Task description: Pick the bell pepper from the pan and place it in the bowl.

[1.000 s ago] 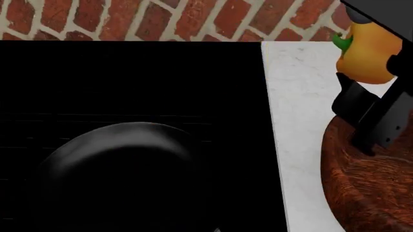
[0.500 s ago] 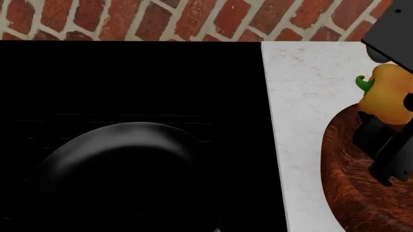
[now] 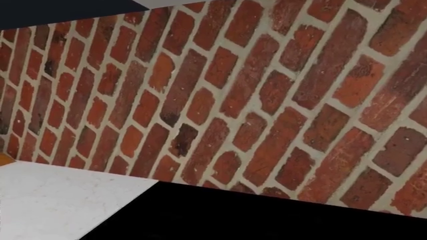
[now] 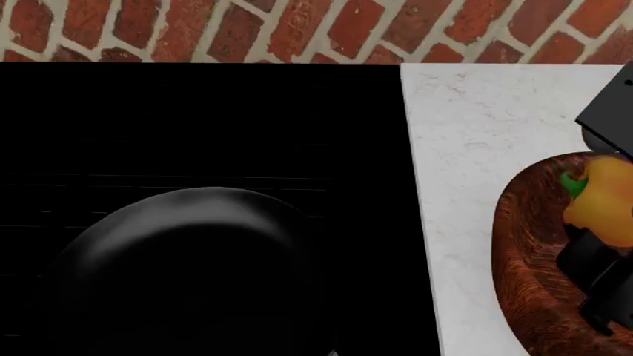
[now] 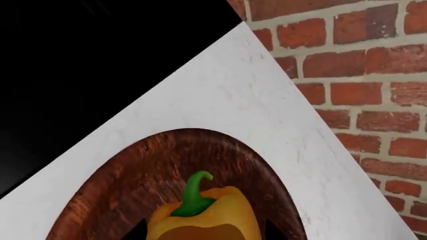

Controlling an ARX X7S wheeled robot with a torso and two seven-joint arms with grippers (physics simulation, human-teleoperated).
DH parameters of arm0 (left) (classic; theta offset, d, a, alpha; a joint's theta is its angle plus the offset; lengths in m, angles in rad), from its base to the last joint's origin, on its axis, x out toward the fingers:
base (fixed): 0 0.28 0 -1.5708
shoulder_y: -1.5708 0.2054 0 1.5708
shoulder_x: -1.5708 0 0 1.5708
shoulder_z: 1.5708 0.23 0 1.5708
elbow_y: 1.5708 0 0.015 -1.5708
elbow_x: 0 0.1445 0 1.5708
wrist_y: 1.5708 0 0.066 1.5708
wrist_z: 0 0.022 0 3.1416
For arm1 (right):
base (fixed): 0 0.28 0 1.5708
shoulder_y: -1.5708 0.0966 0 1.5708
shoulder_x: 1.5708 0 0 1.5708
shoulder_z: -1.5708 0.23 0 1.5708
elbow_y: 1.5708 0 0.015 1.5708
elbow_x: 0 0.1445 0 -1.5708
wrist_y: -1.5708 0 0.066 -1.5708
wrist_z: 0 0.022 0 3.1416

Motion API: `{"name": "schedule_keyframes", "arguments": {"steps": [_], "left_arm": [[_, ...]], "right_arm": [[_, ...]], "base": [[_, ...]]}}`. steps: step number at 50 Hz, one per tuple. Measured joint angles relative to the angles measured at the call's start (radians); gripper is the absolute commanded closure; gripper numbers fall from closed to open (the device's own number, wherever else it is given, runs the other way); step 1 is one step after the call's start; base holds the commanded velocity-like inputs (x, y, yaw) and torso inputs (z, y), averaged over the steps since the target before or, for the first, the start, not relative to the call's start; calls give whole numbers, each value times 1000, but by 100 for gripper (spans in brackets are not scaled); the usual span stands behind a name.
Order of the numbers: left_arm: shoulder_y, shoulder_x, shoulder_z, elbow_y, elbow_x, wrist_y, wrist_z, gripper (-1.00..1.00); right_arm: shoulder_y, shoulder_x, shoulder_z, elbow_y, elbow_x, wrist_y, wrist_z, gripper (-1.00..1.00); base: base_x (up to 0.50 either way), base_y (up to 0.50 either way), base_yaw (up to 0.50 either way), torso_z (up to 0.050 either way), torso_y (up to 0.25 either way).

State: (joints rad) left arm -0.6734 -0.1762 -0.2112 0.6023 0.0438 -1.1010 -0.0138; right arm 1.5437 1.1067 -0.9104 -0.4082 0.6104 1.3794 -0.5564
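The right gripper (image 4: pixel 598 245) clasps the bell pepper (image 4: pixel 601 202) between its fingers, stem up, over the bowl (image 4: pixel 529 274), well apart from the pan (image 4: pixel 188 267).

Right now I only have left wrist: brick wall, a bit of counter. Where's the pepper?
Observer: The bell pepper is between the right gripper's fingers, over the bowl, per the head view.
Operator: Is it inside the rim or over the edge?
Observer: Right wrist view shows the pepper against the bowl's wooden interior, stem toward the far rim.
Operator: Anything left in the pan?
Observer: The pan looks bare in the head view; its near part is cut off.
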Motion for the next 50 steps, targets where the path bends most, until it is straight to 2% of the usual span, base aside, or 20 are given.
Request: {"name": "schedule_keyframes", "arguments": {"steps": [29,30,50], "left_arm": [[-18,-6,28,44,-1,-62,-26,-100],[-17,-6,28,45,-1,-62,-27,-100],[-7,-14,28,82,-7,-92,-35,-100]], "right_arm": [[-126,57,66,29,63,-66,59,100],[-128,58,68,30,64,-67,61,-100],[-128,71,105,40,66,-86,80,-100]], "base": [[0,0,0,0,0],[0,0,0,0,0],[0,0,0,0,0]]}}
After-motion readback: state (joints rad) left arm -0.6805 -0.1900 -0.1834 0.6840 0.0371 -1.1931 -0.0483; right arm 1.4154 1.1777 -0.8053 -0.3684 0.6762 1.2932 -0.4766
